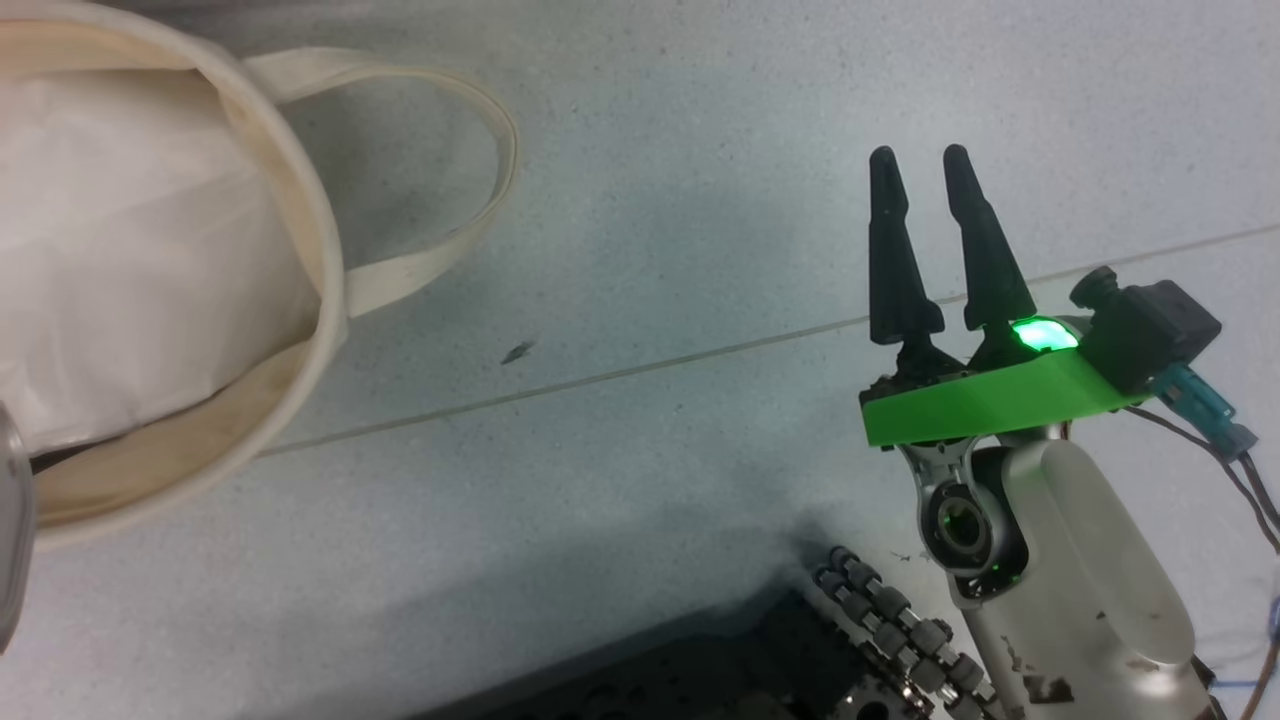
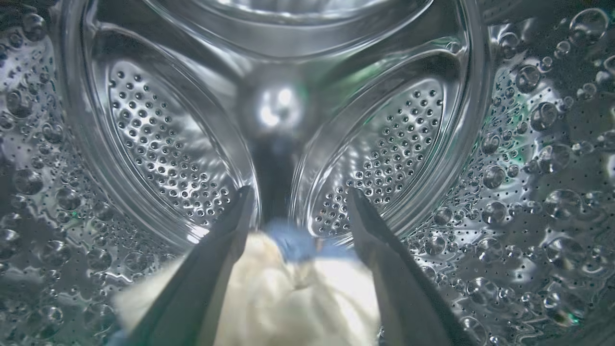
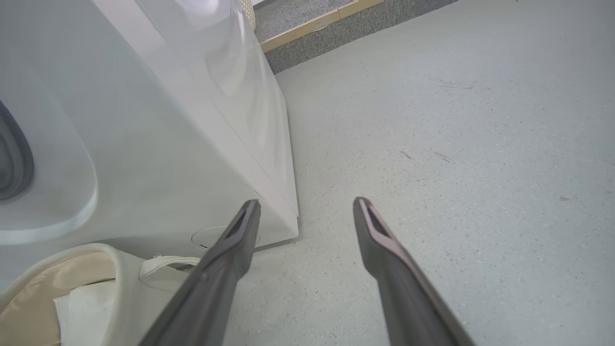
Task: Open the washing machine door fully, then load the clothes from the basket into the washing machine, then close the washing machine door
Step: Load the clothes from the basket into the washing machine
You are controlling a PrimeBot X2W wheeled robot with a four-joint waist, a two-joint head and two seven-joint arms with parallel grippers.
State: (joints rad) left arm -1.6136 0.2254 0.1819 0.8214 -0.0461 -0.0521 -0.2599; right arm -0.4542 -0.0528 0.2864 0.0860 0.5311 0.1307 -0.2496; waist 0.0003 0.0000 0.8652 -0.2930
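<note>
left pincer (image 2: 298,192) is inside the steel drum (image 2: 158,144) of the washing machine (image 3: 158,158), fingers spread apart. the clothes (image 2: 298,245), a blurred blue and cream bundle, lie between them. right pincer (image 1: 917,155) hangs over the floor (image 1: 700,150), fingers parted and empty. left of it stands the basket (image 1: 325,250) with a white liner (image 1: 130,250) inside, near the machine's front.

Pale grey speckled floor (image 1: 680,180) (one thin seam (image 1: 640,367)); evenly lit.
</note>
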